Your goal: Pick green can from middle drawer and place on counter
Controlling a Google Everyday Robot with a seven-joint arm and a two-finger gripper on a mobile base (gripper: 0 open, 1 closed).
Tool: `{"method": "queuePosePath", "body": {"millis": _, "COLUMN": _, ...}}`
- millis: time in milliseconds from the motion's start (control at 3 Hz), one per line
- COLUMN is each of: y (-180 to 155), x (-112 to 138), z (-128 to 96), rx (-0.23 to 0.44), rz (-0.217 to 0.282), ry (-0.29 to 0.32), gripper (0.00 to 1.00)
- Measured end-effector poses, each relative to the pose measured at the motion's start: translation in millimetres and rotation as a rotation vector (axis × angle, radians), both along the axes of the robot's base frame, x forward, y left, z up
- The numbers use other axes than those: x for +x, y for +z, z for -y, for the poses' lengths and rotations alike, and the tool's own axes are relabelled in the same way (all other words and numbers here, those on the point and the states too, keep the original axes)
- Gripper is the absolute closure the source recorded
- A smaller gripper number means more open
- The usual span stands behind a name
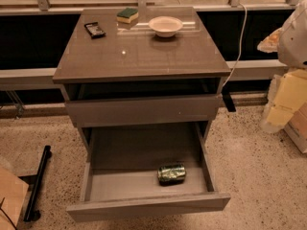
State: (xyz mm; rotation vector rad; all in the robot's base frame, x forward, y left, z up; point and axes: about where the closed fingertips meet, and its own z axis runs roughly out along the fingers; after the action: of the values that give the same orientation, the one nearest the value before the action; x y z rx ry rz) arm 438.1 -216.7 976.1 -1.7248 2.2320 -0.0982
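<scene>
Green can (pixel 171 173): lies on its side on the floor of the middle drawer (pixel 144 206). It sits in the front right part of the tray, near the right side wall and a little behind the front panel, touching neither. One silvery end faces right. Nothing else lies in the tray.

Middle drawer: pulled well out from the cabinet, with the whole tray floor exposed. The front panel is the part closest to the camera.

Upper drawer front (pixel 144 110): directly above the rear of the open tray. It stands slightly forward of the cabinet body, with a dark gap between it and the slab above.

Counter (pixel 144 61): glossy top surface, reflecting the items that stand on it. All three items are along the rear edge:
- green-and-yellow sponge (pixel 127 16), rear centre;
- white bowl (pixel 165 26), upright, just to the right of the sponge and apart from it;
- small dark packet (pixel 95 29), lying flat, rear left.

The front and middle of the counter carry nothing.

Gripper: in the camera view at the right edge, open and empty. A white rounded body (pixel 293 32) enters at the right edge, well apart from the cabinet; it is part of the robot's right arm.

Surroundings: a white cable (pixel 238 47) hangs behind the right rear corner of the counter. A black bar (pixel 38 183) lies on the speckled floor (pixel 259 176) to the left of the cabinet. The pale yellow gripper fingers are at the right.
</scene>
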Motion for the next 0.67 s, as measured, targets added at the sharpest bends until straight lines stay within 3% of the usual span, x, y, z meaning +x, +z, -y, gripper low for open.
{"method": "queuePosePath", "body": {"millis": 333, "y": 0, "x": 0, "z": 0, "rx": 0.000, "rz": 0.000, "ry": 0.000, "gripper": 0.00}}
{"method": "queuePosePath", "body": {"millis": 667, "y": -13, "x": 5, "z": -16, "rx": 0.040, "rz": -0.003, "ry": 0.026, "gripper": 0.00}}
